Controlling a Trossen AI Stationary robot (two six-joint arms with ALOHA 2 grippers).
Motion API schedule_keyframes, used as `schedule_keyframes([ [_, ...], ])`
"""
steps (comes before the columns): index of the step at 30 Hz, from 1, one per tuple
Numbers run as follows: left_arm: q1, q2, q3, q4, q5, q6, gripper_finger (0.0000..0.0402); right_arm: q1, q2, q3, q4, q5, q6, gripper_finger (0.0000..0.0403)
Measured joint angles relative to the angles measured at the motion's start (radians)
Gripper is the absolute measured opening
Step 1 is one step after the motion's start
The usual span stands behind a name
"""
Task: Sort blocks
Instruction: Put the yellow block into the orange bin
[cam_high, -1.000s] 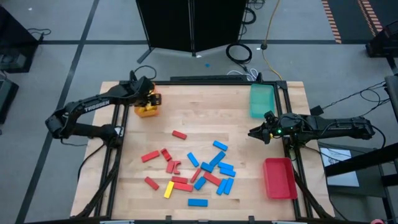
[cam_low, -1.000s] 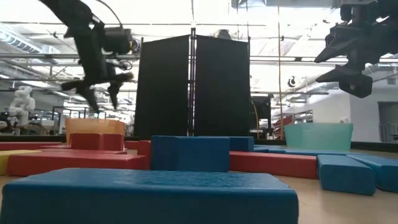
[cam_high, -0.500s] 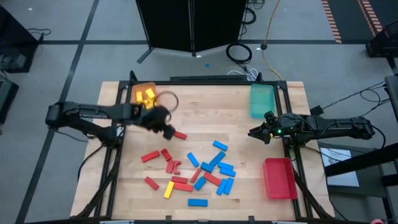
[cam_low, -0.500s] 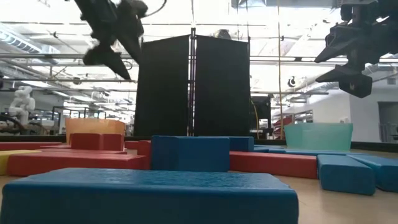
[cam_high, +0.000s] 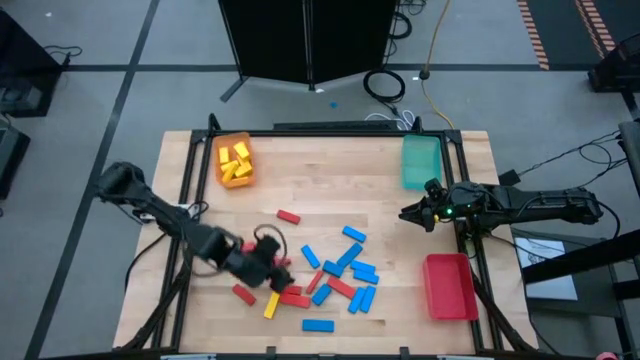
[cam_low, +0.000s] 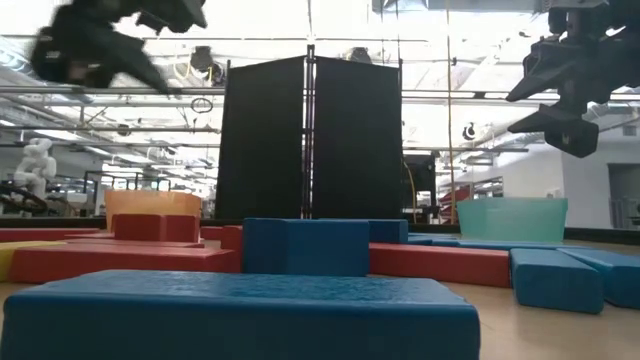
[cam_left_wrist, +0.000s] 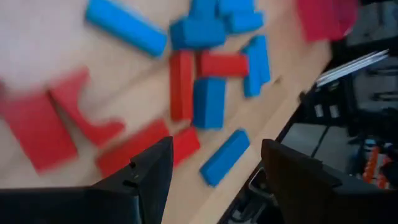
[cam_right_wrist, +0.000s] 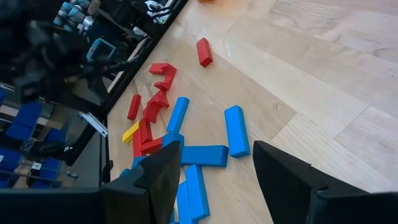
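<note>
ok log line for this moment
left hand: open, empty, over red blocks | right hand: open, waiting at right edge | yellow blocks: all but one in orange tray

Table top (cam_high: 330, 190): pale wood, visible grain, smooth satin finish, centre of the high view.
Table frame (cam_high: 188, 215): black metal rails along the edges.
Blocks (cam_high: 335, 268): solid red, blue and yellow, plastic-looking, matt and smooth, lower centre.
Orange tray (cam_high: 233, 160), upper left: opaque plastic.
Teal tray (cam_high: 420, 162), upper right: translucent plastic, slight sheen.
Red tray (cam_high: 449, 286), lower right: opaque plastic.
Both arms: dark matt casing.
Floor (cam_high: 120, 60): grey, matt.
</note>
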Motion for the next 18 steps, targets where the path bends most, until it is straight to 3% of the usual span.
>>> schedule_keyframes([
  [7,-0.087,0.168,0.104,-0.037,0.026,-0.134,0.0239,0.000,0.000,0.000,-0.002,-0.001,-0.008,0.0194],
  [15,-0.091,0.263,0.237,-0.388,0.153,-0.283,0.0239,0.000,0.000,0.000,-0.002,-0.001,-0.026,0.0194],
  [18,-0.092,0.282,0.242,-0.404,0.183,-0.324,0.0239,0.000,0.000,0.000,-0.003,-0.001,-0.026,0.0194],
])
